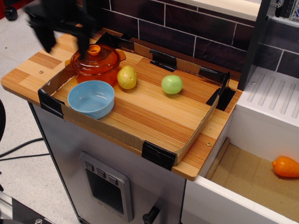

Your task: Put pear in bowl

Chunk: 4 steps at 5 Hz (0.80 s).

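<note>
The pear, small, round and light green, lies on the wooden board toward the back middle of the cardboard-edged tray. The bowl, shallow and light blue, sits empty at the tray's front left. My black gripper hangs at the upper left, above the board's back left corner and just left of the orange pot. Its two fingers point down and stand wide apart with nothing between them. It is far from the pear.
An orange translucent lidded pot stands behind the bowl. A yellow lumpy fruit lies beside it. The low cardboard rim with black tape corners borders the board. An orange vegetable lies in the sink at right.
</note>
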Motion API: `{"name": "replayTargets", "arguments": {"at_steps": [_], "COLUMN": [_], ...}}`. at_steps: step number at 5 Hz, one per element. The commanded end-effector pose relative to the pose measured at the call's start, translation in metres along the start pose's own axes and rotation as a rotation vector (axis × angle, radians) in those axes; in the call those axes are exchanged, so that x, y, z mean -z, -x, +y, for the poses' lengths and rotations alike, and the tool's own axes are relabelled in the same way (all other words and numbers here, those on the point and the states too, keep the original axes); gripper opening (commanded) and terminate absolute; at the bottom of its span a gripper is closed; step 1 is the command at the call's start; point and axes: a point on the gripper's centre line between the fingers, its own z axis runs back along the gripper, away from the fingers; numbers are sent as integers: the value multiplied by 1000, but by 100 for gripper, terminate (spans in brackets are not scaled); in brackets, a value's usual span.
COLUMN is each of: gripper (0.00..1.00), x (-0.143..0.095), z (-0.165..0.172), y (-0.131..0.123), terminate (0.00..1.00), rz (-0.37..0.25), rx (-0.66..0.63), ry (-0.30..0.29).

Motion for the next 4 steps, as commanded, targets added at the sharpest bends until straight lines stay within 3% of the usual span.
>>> {"name": "replayTargets", "arguments": {"at_steps": [1, 3, 4], "gripper": [100, 100, 100], "x": [-25, -10, -4], "z": [-51, -77, -83], "y": [-6, -18, -24], "terminate": [0, 0, 0], "rz": [14, -11, -20], "rx": [-206, -454, -514], "ry": [47, 68, 83]}}
